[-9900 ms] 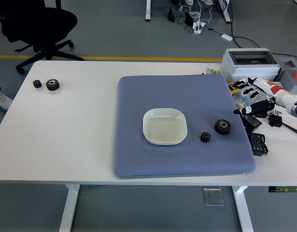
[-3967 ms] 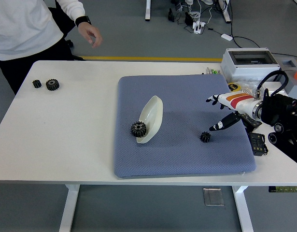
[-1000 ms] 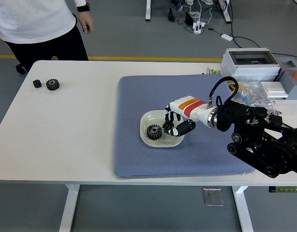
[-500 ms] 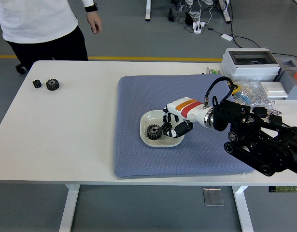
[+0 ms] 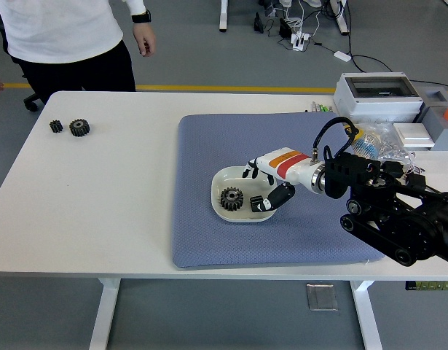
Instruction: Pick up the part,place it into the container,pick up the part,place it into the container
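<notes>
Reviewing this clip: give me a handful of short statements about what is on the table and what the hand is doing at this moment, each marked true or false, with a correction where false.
1. The large gear lies inside the white dish. True.
2. The right hand is clamped around the large gear. False: its fingers are spread over the dish's right side, apart from that gear.
3. Two gears sit near the far left corner of the table, off the blue mat. True.
4. The dish stands on the bare table beside the mat. False: it rests on the mat, near its middle.
5. A person stands at the far left side of the table, touching nothing on it. True.
</notes>
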Available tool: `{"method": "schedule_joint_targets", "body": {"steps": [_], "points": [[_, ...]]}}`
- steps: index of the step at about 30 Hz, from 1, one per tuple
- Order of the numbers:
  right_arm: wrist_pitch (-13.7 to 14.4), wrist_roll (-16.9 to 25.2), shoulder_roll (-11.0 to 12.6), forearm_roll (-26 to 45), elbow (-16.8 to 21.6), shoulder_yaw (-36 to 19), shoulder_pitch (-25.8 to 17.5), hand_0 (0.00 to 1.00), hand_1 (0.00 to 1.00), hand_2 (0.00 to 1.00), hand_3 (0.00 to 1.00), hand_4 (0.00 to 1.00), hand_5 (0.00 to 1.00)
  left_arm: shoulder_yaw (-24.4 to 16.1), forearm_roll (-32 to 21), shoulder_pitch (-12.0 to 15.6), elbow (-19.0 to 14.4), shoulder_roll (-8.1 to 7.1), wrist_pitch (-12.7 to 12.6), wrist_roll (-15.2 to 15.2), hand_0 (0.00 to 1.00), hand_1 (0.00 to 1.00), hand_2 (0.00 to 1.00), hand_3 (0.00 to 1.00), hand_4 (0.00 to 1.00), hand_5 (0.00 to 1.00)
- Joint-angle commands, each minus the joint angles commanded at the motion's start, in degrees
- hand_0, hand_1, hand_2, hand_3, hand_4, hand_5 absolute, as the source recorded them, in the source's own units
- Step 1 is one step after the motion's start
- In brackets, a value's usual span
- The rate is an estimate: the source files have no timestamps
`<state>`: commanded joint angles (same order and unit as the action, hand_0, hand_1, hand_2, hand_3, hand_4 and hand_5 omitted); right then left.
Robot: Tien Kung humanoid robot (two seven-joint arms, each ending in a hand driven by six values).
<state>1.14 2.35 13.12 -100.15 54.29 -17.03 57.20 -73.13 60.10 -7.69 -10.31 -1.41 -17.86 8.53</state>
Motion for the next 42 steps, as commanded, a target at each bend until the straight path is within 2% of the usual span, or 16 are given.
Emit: {"method": "schedule_joint_targets", "body": {"steps": [6, 12, 13, 14, 19, 20, 22, 25, 26, 28, 31, 32, 34, 37, 38, 42], "points": [[0.91, 0.15, 1.59, -0.2, 1.61, -4.41, -0.84, 0.174, 0.417, 0.684, 0.757, 0.94, 0.395, -0.25, 0.29, 0.35, 0.0, 0.08, 0.02, 0.05, 0.6, 0.559, 0.65, 0.558, 0.647, 0.568], [2.82, 0.21, 5.1, 1.29, 2.63, -12.09, -2.56, 0.175, 0.416, 0.678, 0.744, 0.928, 0.394, -0.5, 0.5, 0.74, 0.0, 0.1, 0.08, 0.05, 0.601, 0.565, 0.65, 0.558, 0.646, 0.568], [3.61, 0.44, 5.93, 2.27, 2.5, -13.29, -2.97, 0.175, 0.416, 0.678, 0.744, 0.928, 0.394, -0.53, 0.55, 0.78, 0.0, 0.1, 0.09, 0.07, 0.601, 0.565, 0.65, 0.558, 0.646, 0.568], [4.48, 0.67, 6.75, 3.44, 2.35, -14.35, -3.37, 0.184, 0.414, 0.602, 0.593, 0.864, 0.391, -0.51, 0.57, 0.78, 0.0, 0.1, 0.11, 0.08, 0.607, 0.567, 0.65, 0.559, 0.645, 0.569], [8.86, 2.45, 10.37, 14.07, 0.77, -16.74, -5.94, 0.184, 0.414, 0.602, 0.593, 0.864, 0.391, -0.5, 0.6, 0.74, 0.0, 0.11, 0.22, 0.11, 0.607, 0.567, 0.65, 0.559, 0.645, 0.569], [9.35, 2.95, 10.89, 16.31, 0.47, -17.02, -6.49, 0.24, 0.423, 0.582, 0.548, 0.852, 0.391, -0.53, 0.64, 0.73, 0.0, 0.13, 0.22, 0.11, 0.607, 0.566, 0.65, 0.559, 0.643, 0.567], [9.35, 5.18, 12.17, 21.15, 0.06, -18.53, -8.53, 0.24, 0.423, 0.582, 0.548, 0.852, 0.391, -0.56, 0.51, 0.74, 0.0, 0.11, 0.25, 0.04, 0.607, 0.566, 0.65, 0.559, 0.643, 0.567], [7.78, 8.55, 13.25, 28.6, 1.15, -21.72, -12.18, 0.24, 0.423, 0.582, 0.548, 0.852, 0.391, -0.78, 0.5, 0.77, 0.0, 0.23, 0.19, -0.03, 0.607, 0.566, 0.65, 0.559, 0.643, 0.567], [7.24, 9.51, 13.35, 30.83, 1.76, -22.93, -13.52, 0.301, 0.442, 0.591, 0.546, 0.869, 0.398, -0.82, 0.52, 0.78, 0.0, 0.29, 0.18, -0.04, 0.608, 0.569, 0.65, 0.557, 0.645, 0.573], [5.65, 11.08, 13.26, 36.04, 3.26, -25.59, -16.59, 0.301, 0.442, 0.591, 0.546, 0.869, 0.398, -0.72, 0.41, 0.83, 0.0, 0.42, 0.22, -0.08, 0.608, 0.569, 0.65, 0.557, 0.645, 0.573], [1.55, 9.47, 12.59, 43.12, 4.65, -29.33, -20.3, 0.301, 0.442, 0.591, 0.546, 0.869, 0.398, -0.6, 0.26, 0.92, 0.0, 0.59, 0.27, -0.17, 0.608, 0.569, 0.65, 0.557, 0.645, 0.573], [-0.52, 8.01, 12.34, 45.36, 4.99, -30.69, -21.5, 0.545, 0.629, 0.765, 0.711, 0.998, 0.741, -0.62, 0.26, 0.96, 0.0, 0.67, 0.28, -0.21, 0.61, 0.58, 0.65, 0.557, 0.643, 0.57], [-4.02, 5.7, 12.04, 50.57, 5.62, -33.05, -23.54, 0.545, 0.629, 0.765, 0.711, 0.998, 0.741, -0.45, 0.05, 0.93, 0.0, 0.8, 0.3, -0.27, 0.61, 0.58, 0.65, 0.557, 0.643, 0.57], [-5.81, 4.8, 11.72, 57.27, 6.46, -35.3, -25.65, 0.545, 0.629, 0.765, 0.711, 0.998, 0.741, -0.28, 0.1, 0.79, 0.0, 0.88, 0.4, -0.28, 0.61, 0.58, 0.65, 0.557, 0.643, 0.57], [-6.2, 4.7, 11.6, 59.51, 7.02, -36.39, -26.64, 0.801, 0.78, 0.844, 0.847, 0.998, 0.912, -0.28, 0.18, 0.71, 0.0, 0.92, 0.43, -0.28, 0.614, 0.586, 0.648, 0.556, 0.643, 0.572], [-7.36, 4.06, 11.19, 69.14, 9.1, -41.85, -30.91, 0.801, 0.78, 0.844, 0.847, 0.998, 0.912, -0.15, -0.12, 0.53, 0.0, 1.05, 0.43, -0.43, 0.614, 0.586, 0.648, 0.556, 0.643, 0.572]]}}
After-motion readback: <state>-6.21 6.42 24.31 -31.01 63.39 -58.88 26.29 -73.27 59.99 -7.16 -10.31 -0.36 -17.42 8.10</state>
